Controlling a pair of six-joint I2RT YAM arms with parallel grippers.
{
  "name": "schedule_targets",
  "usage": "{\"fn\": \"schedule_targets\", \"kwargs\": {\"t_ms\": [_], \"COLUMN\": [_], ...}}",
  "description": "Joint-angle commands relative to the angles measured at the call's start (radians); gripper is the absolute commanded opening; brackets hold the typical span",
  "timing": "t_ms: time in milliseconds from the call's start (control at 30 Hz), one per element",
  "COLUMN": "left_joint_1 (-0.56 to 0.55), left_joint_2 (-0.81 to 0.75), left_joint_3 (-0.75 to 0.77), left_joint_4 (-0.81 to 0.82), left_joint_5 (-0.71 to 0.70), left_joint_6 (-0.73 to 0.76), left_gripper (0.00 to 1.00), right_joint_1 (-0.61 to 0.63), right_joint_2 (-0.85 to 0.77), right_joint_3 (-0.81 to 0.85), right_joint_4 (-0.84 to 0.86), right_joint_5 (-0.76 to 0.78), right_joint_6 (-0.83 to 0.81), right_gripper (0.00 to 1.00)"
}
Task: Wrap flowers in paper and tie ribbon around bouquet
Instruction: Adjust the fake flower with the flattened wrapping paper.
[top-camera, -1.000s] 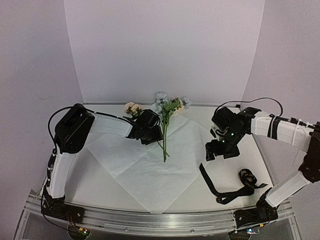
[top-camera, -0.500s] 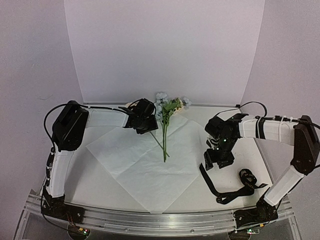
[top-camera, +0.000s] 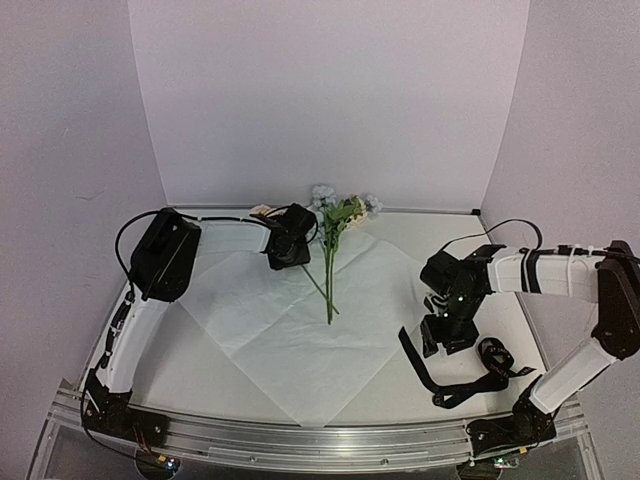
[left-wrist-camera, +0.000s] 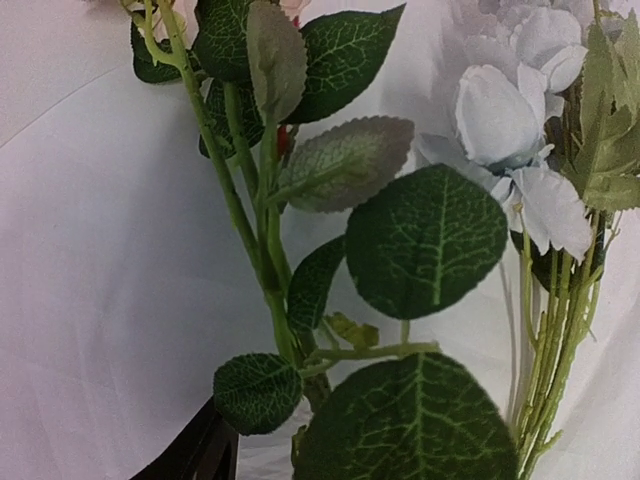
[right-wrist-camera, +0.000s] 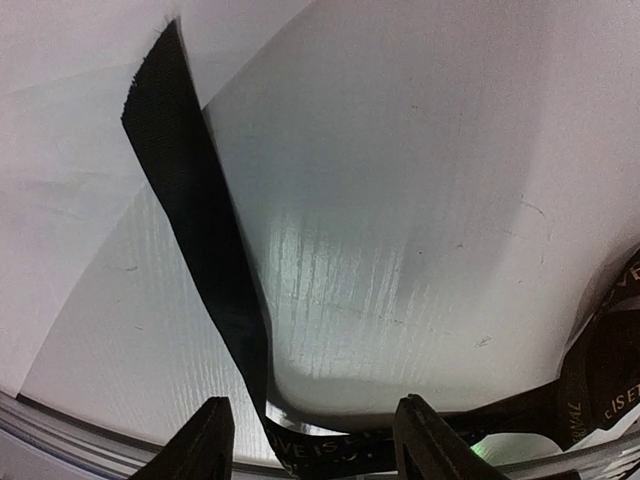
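- R gripper had dropped nearer vs 1 s before; jaws narrower but apart, holding nothing.
- Ribbon, black w/ pale lettering, ran flat under its fingertips.
- Paper lay white, flat to its left.
- L gripper had swung back; grip: can't tell.
- Flowers, peach/pale-blue w/ green stems, lay just right of it.

white table bears paper and ribbon.

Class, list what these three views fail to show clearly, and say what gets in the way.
- Left hand: the left wrist view's bottom edge leaves only a dark sliver of finger; open or shut is unclear.
- Peach blooms: top view, mostly behind that hand.
- Ribbon lettering: too small in the top view, cut off by the edges in the right wrist view.
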Motion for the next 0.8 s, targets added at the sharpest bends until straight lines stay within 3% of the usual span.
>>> {"fn": "schedule_targets", "kwargs": {"t_ms": [0,100,367,767], "left_joint_1": [0.009,0.01,0.009,-0.011], "left_joint_2": [0.039,0.045,0.018,-0.108], "left_joint_3": [0.089,0.085,0.043,-0.088], "left_joint_4": [-0.001,0.034,0.153,0.251], "left_joint_5": [-0.011,0.014,0.087,0.08], "left_joint_6": [0.033,0.052,0.12,0.096], "left_gripper": [0.45,0.38,0.02,0.0], "right_joint_1": [0.005,0.007,0.013,0.014], "right_joint_2": [-0.036,-0.051,-0.101,-0.1], "right_joint_3": [-0.038,-0.065,-0.094,-0.092], "right_joint_4": [0.022,0.041,0.037,0.029], "right_joint_5": [-0.01,-0.02,-0.01,-0.011], "right_joint_6": [0.031,0.048,0.049,0.044], "right_gripper": [0.55,0.55,0.55,0.55]}}
